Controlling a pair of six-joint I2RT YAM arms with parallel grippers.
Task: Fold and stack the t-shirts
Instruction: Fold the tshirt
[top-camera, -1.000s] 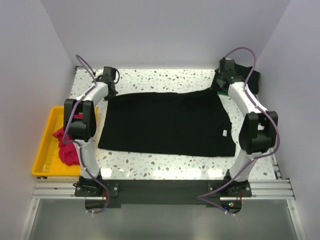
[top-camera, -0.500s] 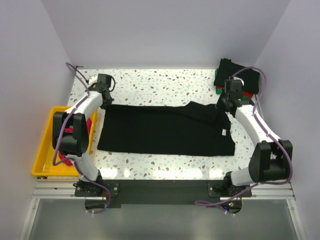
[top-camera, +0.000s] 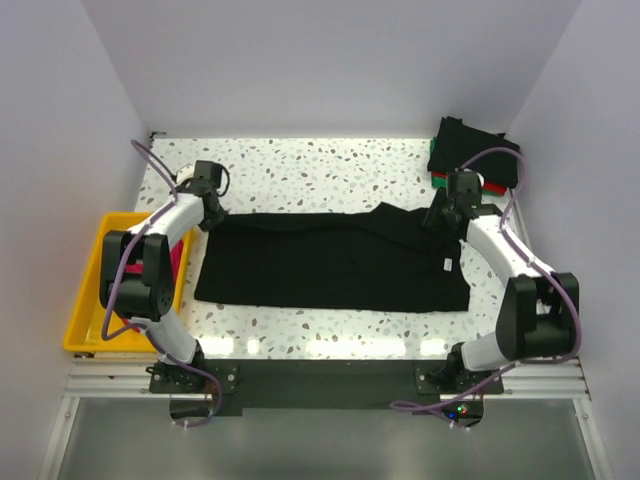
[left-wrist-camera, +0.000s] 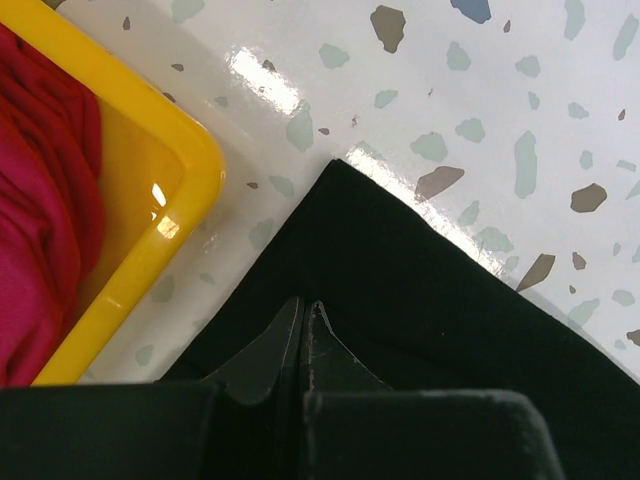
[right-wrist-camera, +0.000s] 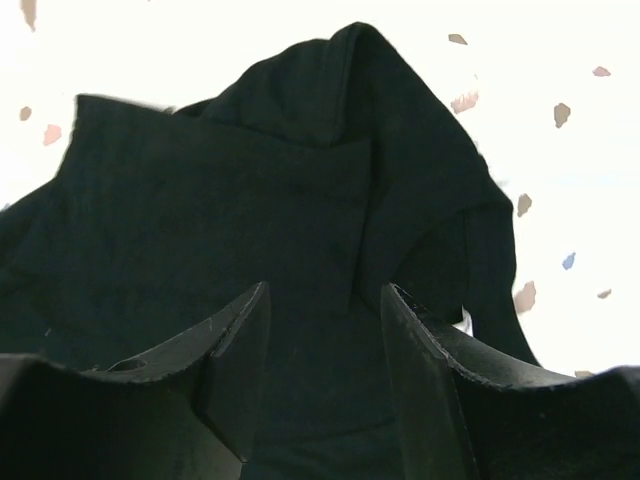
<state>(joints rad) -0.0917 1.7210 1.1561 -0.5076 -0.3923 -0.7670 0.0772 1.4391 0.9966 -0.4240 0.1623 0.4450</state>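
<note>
A large black t-shirt (top-camera: 330, 265) lies spread across the table, its far edge drawn in and bunched into a fold near the right end (top-camera: 400, 215). Its white neck tag (top-camera: 449, 266) shows at the right. My left gripper (top-camera: 208, 214) is at the shirt's far left corner. In the left wrist view its jaws (left-wrist-camera: 303, 305) are shut, tips down in the black cloth (left-wrist-camera: 450, 300) just behind the corner. My right gripper (top-camera: 436, 214) is open over the bunched fold, which lies between and beyond its fingers (right-wrist-camera: 325, 290) in the right wrist view (right-wrist-camera: 230, 180).
A stack of folded shirts (top-camera: 470, 150), black on top of green and red, sits at the back right corner. A yellow tray (top-camera: 85, 300) stands off the table's left edge with a magenta-pink shirt (left-wrist-camera: 40, 200) in it. The tray's corner (left-wrist-camera: 190, 190) is close to my left gripper.
Both grippers have moved from the back of the table towards the near side, drawing the shirt's far edge in. The right end has bunched into a fold. The right arm has left the back-right stack.
</note>
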